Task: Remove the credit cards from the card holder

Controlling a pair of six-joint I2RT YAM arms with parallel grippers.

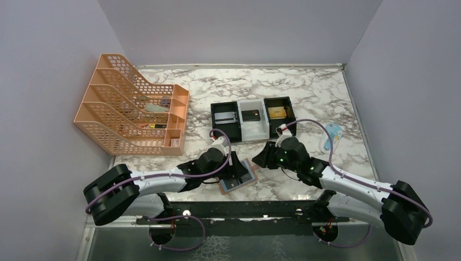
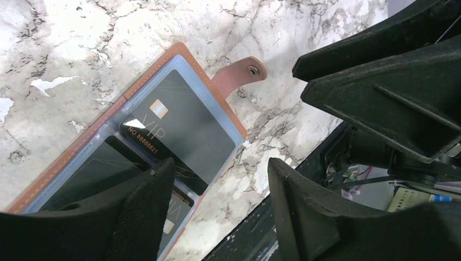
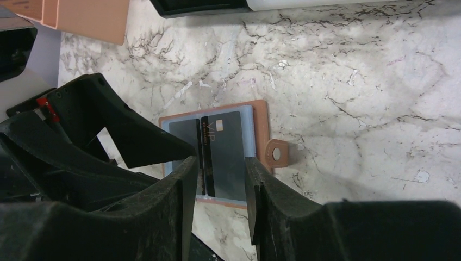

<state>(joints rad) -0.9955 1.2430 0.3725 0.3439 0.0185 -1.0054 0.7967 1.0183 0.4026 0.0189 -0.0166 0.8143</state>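
Note:
The card holder (image 1: pixel 237 179) lies opened flat near the table's front edge, tan-brown with light-blue lining and a snap tab (image 2: pixel 244 73). Black credit cards (image 2: pixel 179 128) marked VIP sit in its clear sleeves, also seen as credit cards (image 3: pixel 225 152) in the right wrist view. My left gripper (image 2: pixel 220 182) hovers over the card holder's (image 2: pixel 76 147) near corner, open, with part of the holder and some marble showing between the fingers. My right gripper (image 3: pixel 220 176) stands open just beside the card holder (image 3: pixel 260 128), with nothing held. The two grippers, left gripper (image 1: pixel 239 169) and right gripper (image 1: pixel 261 157), are close together.
A black-and-white three-compartment tray (image 1: pixel 253 120) with cards in it stands behind the grippers. An orange mesh file rack (image 1: pixel 130 106) fills the back left. A blue-and-white object (image 1: pixel 331 136) lies at the right. The black front rail (image 1: pixel 244 209) runs just below the card holder.

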